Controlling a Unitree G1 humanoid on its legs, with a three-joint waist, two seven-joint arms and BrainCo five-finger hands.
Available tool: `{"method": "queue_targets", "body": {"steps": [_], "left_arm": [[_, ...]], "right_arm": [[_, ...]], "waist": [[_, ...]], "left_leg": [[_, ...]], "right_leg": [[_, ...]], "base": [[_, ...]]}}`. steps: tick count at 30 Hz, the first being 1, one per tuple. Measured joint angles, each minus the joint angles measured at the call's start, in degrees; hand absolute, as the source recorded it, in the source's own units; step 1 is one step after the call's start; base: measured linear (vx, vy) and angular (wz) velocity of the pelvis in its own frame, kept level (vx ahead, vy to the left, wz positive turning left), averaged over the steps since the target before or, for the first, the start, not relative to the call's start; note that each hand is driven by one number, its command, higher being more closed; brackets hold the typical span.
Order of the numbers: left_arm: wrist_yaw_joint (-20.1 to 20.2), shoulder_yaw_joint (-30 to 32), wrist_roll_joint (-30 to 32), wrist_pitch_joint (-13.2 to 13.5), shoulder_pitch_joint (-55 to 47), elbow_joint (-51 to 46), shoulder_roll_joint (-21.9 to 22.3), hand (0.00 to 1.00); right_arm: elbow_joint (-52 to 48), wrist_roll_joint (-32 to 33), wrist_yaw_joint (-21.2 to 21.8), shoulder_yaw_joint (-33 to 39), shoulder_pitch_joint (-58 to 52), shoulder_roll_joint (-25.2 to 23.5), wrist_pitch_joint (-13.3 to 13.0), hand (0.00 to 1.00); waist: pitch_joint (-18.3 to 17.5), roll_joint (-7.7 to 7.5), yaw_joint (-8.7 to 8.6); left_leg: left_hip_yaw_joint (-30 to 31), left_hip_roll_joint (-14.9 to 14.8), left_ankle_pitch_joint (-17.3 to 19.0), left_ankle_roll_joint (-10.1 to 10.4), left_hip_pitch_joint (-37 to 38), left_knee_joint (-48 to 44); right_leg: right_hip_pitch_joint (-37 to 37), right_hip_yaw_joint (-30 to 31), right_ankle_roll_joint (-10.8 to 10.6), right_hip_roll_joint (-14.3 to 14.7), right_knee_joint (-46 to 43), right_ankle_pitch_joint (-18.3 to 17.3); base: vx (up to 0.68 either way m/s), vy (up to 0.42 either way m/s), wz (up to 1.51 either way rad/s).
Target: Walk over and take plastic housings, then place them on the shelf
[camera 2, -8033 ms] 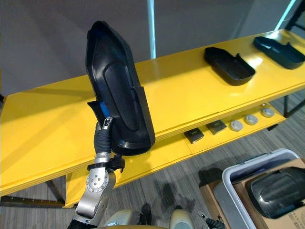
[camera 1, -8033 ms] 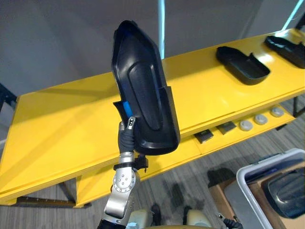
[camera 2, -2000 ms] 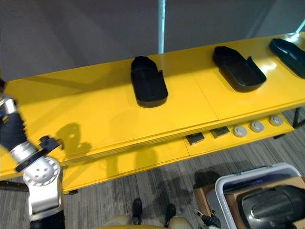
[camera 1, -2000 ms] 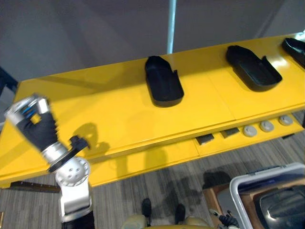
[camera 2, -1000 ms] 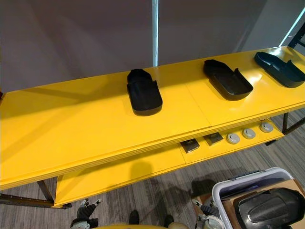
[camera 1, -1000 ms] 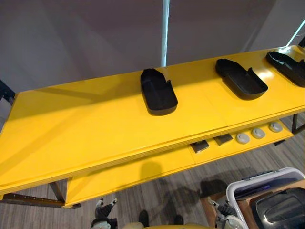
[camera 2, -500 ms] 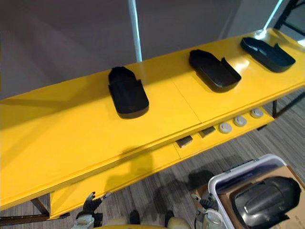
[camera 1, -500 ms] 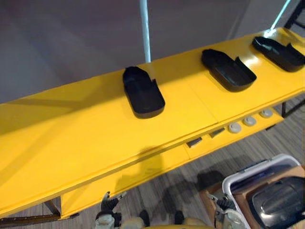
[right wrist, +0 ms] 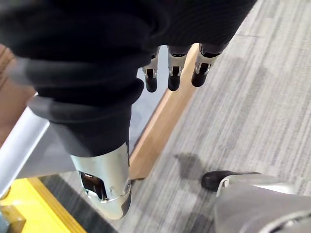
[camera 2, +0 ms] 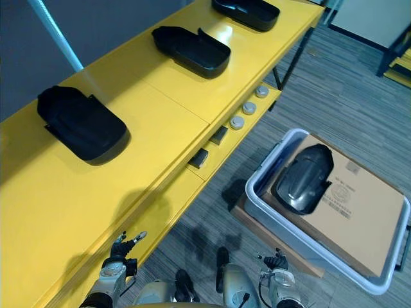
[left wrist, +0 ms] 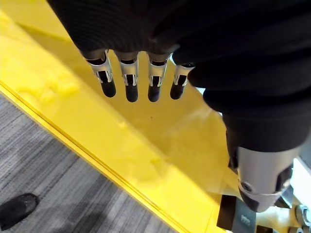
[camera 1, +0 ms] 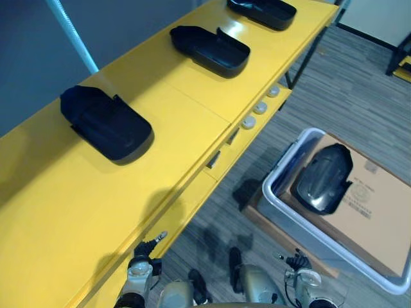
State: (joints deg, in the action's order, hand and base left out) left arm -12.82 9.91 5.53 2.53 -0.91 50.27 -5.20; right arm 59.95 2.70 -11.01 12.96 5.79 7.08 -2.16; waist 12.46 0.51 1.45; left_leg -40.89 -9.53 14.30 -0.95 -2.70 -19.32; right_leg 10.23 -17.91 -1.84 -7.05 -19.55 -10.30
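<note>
We found the left hand (camera 1: 146, 249) low at 7 o'clock, fingers (left wrist: 130, 80) straight, holding nothing, over the yellow shelf (camera 1: 51, 212). The right hand (camera 2: 275, 262) hung at 5 o'clock above carpet, fingers (right wrist: 172, 73) relaxed and empty. At 3 o'clock one plastic housing (camera 1: 323, 176) lay in a grey bin (camera 1: 280, 170) with a cardboard box (camera 1: 376, 205). On the shelf top sat the first housing (camera 1: 106, 123) at 10, the second housing (camera 1: 209, 46) at 12 and the third housing (camera 1: 263, 9) at 1 o'clock, well apart.

Black housings (camera 1: 106, 123) on a yellow shelf (camera 1: 51, 212) — grey striped carpet (camera 1: 359, 83).
</note>
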Motion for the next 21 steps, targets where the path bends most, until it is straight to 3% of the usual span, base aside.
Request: {"method": "queue_targets", "body": {"steps": [2,7,9,12,15,16,17,18,19,21], "left_arm": [[-0.03,0.44,-0.45,-0.18,-0.60,0.28,1.86,0.00],[0.20,-0.66,-0.48,-0.13,0.48,0.66,2.87,0.00],[0.35,-0.89,-0.48,-0.18,0.63,1.01,3.36,0.00],[0.44,-1.49,-0.48,-0.18,0.32,1.11,4.17,0.00],[0.52,-3.07,-0.48,-0.27,-0.39,1.14,4.16,0.00],[0.60,-3.23,-0.48,-0.29,-0.84,1.16,4.16,0.00],[0.85,-3.53,-0.51,-0.37,-1.93,1.79,4.02,0.00],[1.38,-3.56,-0.58,-0.79,-2.61,3.14,3.71,0.00],[1.48,-3.47,-0.91,-1.05,-2.51,3.43,3.68,0.00],[1.56,-3.70,-0.88,-1.07,-1.91,3.89,3.29,0.00]], "right_arm": [[0.14,-0.06,-0.04,0.03,0.52,1.32,0.00,0.00],[-0.12,-0.55,-0.12,0.68,-1.66,3.49,0.06,0.00],[-0.18,-0.46,-0.14,0.85,-2.81,3.59,0.07,0.00],[0.08,0.72,-0.45,3.25,-4.38,3.88,0.26,0.00],[0.08,1.37,-0.84,5.22,-4.22,3.38,0.23,0.00],[0.07,1.39,-1.03,5.29,-4.15,3.31,0.17,0.00],[-0.05,1.86,-1.31,5.38,-4.56,3.11,0.10,0.00],[-0.38,2.43,-1.29,5.64,-4.76,2.32,0.07,0.00],[-0.85,2.49,-1.30,5.96,-4.90,1.88,0.02,0.00],[-0.87,2.88,-1.37,7.19,-5.79,1.30,0.04,0.00]], "waist": [[-0.93,1.90,-0.29],[-0.97,1.94,-0.72],[-0.94,2.03,-0.85],[-1.02,2.17,-0.85],[-0.88,2.12,-0.50],[-1.01,2.41,-0.39],[-1.32,3.42,-0.08],[-1.87,3.67,0.37],[-2.31,3.99,0.53],[-2.65,3.37,0.17]], "left_leg": [[1.42,-1.86,-0.82,1.36,-0.55,0.01],[1.56,-8.27,-0.68,2.27,1.46,-9.49],[3.92,-8.47,-0.65,2.22,1.25,-12.05],[21.01,-2.71,1.96,4.01,-3.09,-12.50],[29.11,3.31,1.68,5.21,-7.76,-7.22],[30.56,4.21,1.04,6.09,-7.96,-4.55],[31.75,4.70,-2.25,5.03,-6.93,-0.62],[30.34,5.00,-2.44,3.48,-5.91,-0.15],[29.64,5.36,-2.31,3.27,-5.29,0.50],[28.19,6.89,-2.94,2.18,-3.98,3.24]], "right_leg": [[-0.34,3.31,1.20,3.26,3.53,2.59],[-0.42,9.75,2.24,8.15,1.10,2.48],[-0.42,11.71,3.42,8.65,0.31,1.74],[-1.09,14.57,4.41,8.36,0.68,0.59],[-1.12,16.72,4.65,7.02,0.72,0.72],[-1.08,17.11,4.36,6.94,0.65,0.60],[-0.88,17.86,3.18,7.24,0.07,-0.07],[-1.24,18.00,2.17,6.61,-0.08,-0.56],[-1.48,17.71,1.73,5.96,0.23,-0.43],[-2.02,17.69,-0.33,4.06,1.62,0.64]], "base": [[-0.03,-0.206,-1.09],[-0.01,-0.214,-0.92],[-0.03,-0.082,-0.70],[-0.04,0.039,-0.40],[-0.01,0.113,-0.29],[-0.01,0.180,-0.50],[0.03,0.211,-0.64],[0.06,0.217,-0.62],[0.13,0.209,-0.34],[0.17,0.187,-0.05]]}}
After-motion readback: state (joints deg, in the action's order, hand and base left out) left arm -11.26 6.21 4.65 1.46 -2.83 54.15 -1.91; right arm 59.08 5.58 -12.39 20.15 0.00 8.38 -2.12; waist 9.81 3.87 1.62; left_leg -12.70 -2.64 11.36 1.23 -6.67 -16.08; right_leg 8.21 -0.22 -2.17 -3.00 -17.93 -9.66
